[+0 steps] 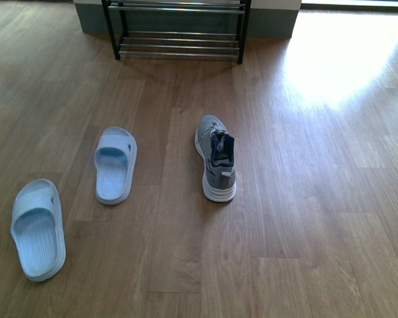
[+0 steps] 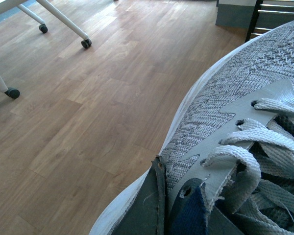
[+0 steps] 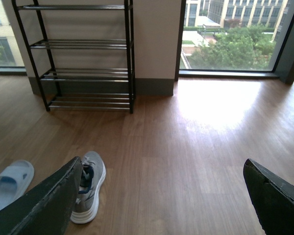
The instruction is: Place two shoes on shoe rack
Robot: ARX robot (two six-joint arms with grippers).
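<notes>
Front view: shoe rack (image 1: pixel 176 30) standing at the far wall. Grey sneaker (image 1: pixel 216 159) lying on the floor well short of it, pale blue slides (image 1: pixel 115 164) lying to its left. No arms showing.

Left wrist view: second sneaker (image 2: pixel 235 122) filling the frame close up. Left gripper's fingers not showing, so its grip cannot be told.

Right wrist view: right gripper (image 3: pixel 159 196) hanging spread wide, empty.

Step judged: delivering the second sneaker to the rack. Next move is calling for levelling it over the bars.

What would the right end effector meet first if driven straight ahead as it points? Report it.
Probably bare wood floor; the open right end effector frames nothing else. The grey sneaker lies off to one side, out of that line. Depth is uncertain.
</notes>
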